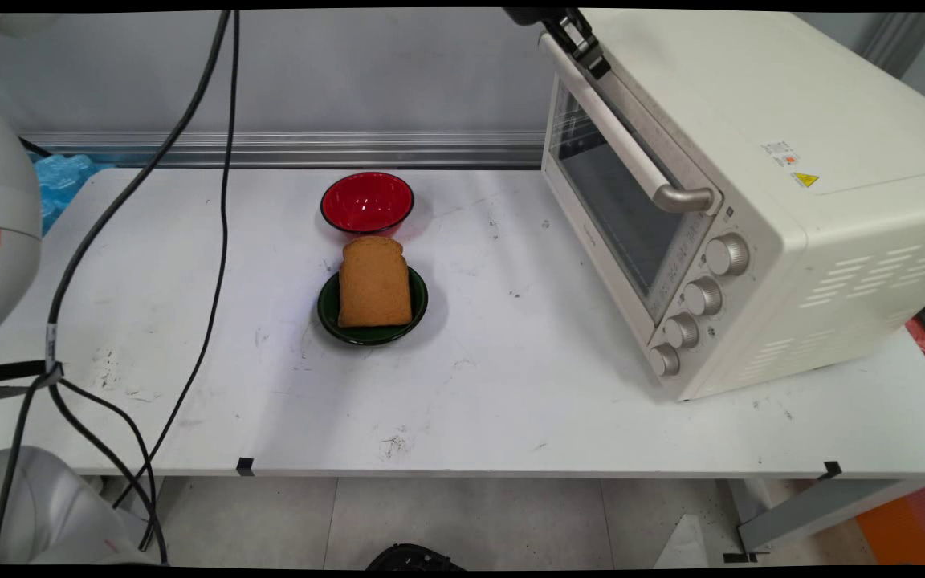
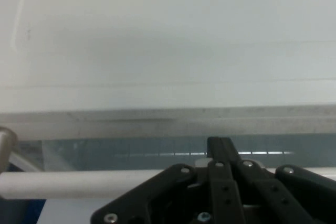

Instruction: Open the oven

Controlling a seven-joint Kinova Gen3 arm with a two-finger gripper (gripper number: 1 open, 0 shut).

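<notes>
A cream toaster oven (image 1: 800, 241) stands on the right of the white table (image 1: 511, 401), its glass door (image 1: 615, 201) closed. My gripper (image 1: 593, 63) is at the top edge, at the far end of the door's handle (image 1: 631, 152). In the hand view the gripper (image 2: 220, 148) is shut. Its joined fingers lie across the pale handle bar (image 2: 79, 183), with the door glass (image 2: 105, 148) just beyond. Nothing is held between the fingers. A slice of brown toast (image 1: 374, 285) lies on a dark green plate (image 1: 326, 309) at mid-table.
A red bowl (image 1: 367, 201) sits just behind the plate. Black cables (image 1: 218, 241) hang down over the table's left part. Several knobs (image 1: 703, 297) line the oven's front right. Crumpled blue plastic (image 1: 65, 177) lies at the far left.
</notes>
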